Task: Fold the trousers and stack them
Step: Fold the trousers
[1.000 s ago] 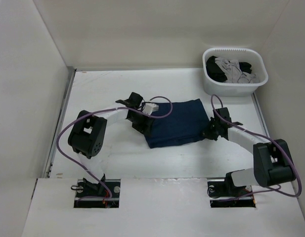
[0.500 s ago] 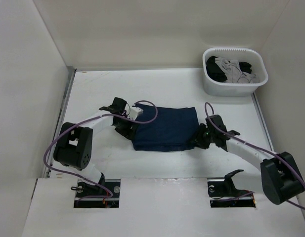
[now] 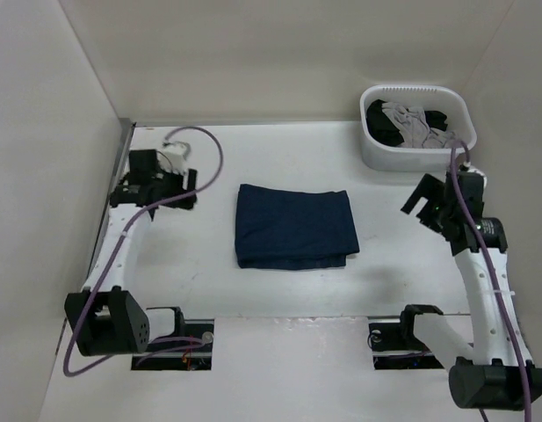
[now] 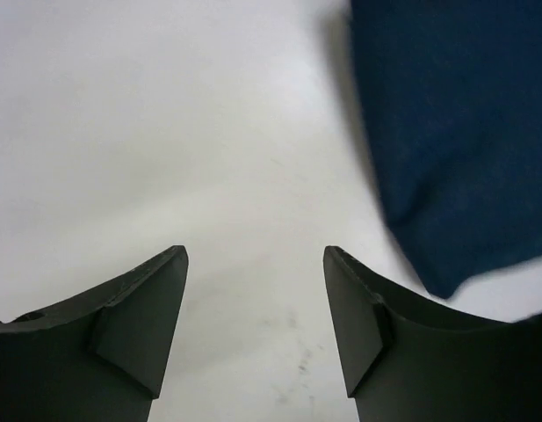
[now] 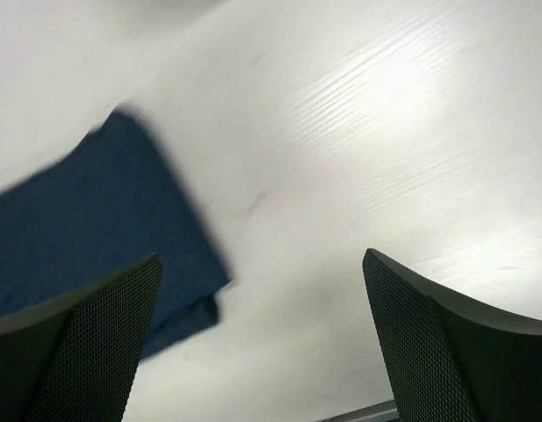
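The trousers [image 3: 294,226] lie folded into a flat dark navy rectangle in the middle of the white table, with nothing touching them. My left gripper [image 3: 184,187] hovers well to their left near the back-left corner, open and empty. In the left wrist view its gripper [image 4: 256,255] frames bare table, with the trousers [image 4: 455,132] at the upper right. My right gripper [image 3: 418,204] is raised to the right of the trousers, jaws wide apart. The right wrist view shows that gripper [image 5: 262,259] empty, and a corner of the trousers [image 5: 86,229] at the left.
A white plastic basket [image 3: 402,158] stands at the back right corner and holds grey and black garments [image 3: 415,126]. White walls close in the table on the left, back and right. Purple cables loop from both arms.
Both arms have drawn back from the trousers, the left toward the back left and the right up and to the right. The right gripper has opened. The folded trousers slid slightly left and now lie free.
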Robot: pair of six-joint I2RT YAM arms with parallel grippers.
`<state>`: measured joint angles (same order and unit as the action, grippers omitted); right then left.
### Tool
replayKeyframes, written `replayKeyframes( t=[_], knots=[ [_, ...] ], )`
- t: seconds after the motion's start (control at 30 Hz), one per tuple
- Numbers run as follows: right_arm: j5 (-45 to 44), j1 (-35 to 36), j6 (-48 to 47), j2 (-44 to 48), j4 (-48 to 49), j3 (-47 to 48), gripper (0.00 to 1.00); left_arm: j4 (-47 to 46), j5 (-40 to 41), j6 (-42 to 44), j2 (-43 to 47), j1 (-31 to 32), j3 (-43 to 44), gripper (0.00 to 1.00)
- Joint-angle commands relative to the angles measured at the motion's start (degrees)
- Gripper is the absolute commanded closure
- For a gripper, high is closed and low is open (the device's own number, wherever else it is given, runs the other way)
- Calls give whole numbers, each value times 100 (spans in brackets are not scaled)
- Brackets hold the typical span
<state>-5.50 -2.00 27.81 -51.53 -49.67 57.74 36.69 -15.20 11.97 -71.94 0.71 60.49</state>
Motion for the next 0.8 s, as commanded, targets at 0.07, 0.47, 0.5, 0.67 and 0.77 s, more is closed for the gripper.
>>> replayKeyframes(
  t=[0.07, 0.47, 0.5, 0.67, 0.77],
  knots=[
    [-2129, -164, -663, -401, -456, 949, 0, -706, 1263, -765, 224, -1391, 876, 34],
    [-2035, -279, -689, -596, -157, 1601, 0, -892, 1749, -713, 383, -2897, 1466, 29],
    [-2008, -279, -707, -569, -157, 1592, 0, -865, 1740, -705, 391, -2862, 1457, 29],
    [-1999, -244, -733, -464, -166, 1504, 0, -874, 1722, -696, 400, -2739, 1439, 29],
    [-1999, -235, -786, -350, -157, 1460, 0, -883, 1722, -634, 400, -2712, 1466, 29]
  ],
)
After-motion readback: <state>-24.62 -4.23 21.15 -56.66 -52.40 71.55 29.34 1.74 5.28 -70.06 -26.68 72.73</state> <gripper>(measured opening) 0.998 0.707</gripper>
